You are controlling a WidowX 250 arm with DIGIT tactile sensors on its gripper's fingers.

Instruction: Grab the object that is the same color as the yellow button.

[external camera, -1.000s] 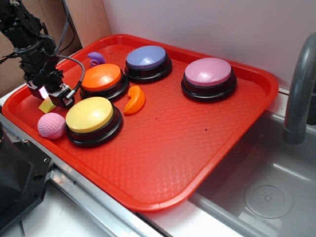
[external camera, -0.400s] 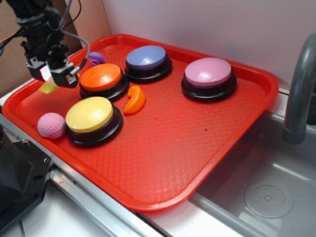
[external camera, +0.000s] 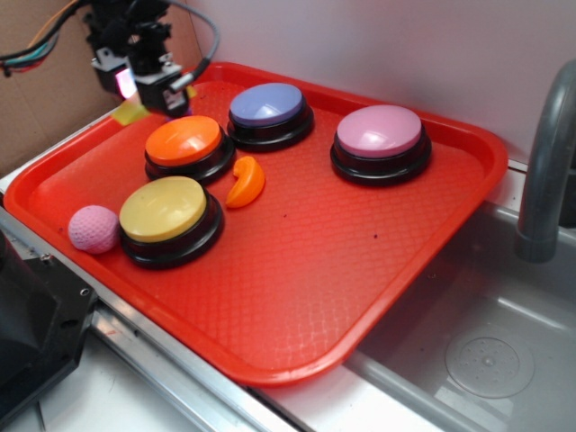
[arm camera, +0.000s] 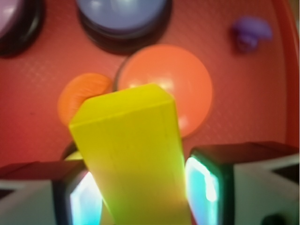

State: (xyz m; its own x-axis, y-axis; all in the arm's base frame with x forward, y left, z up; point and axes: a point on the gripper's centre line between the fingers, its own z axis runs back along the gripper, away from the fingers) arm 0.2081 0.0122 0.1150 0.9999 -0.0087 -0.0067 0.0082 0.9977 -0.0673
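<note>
While the gripper (external camera: 137, 101) hangs above the red tray's (external camera: 468, 180) far-left corner, its pads (arm camera: 202, 180) are clamped on the yellow wedge (arm camera: 133, 154), held clear of the tray surface. Yellow button (external camera: 168, 211) sits near the front-left, beside the pink ball (external camera: 94, 229); orange button (external camera: 184, 142) lies below the gripper.

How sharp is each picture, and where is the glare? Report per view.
Wrist view: the yellow wedge held in the claw fills the frame, soft with closeness; the buttons behind are blurred, and the claw's pads glow cyan. Exterior view: mostly sharp, with glossy highlights on the yellow button and the red tray.
</note>
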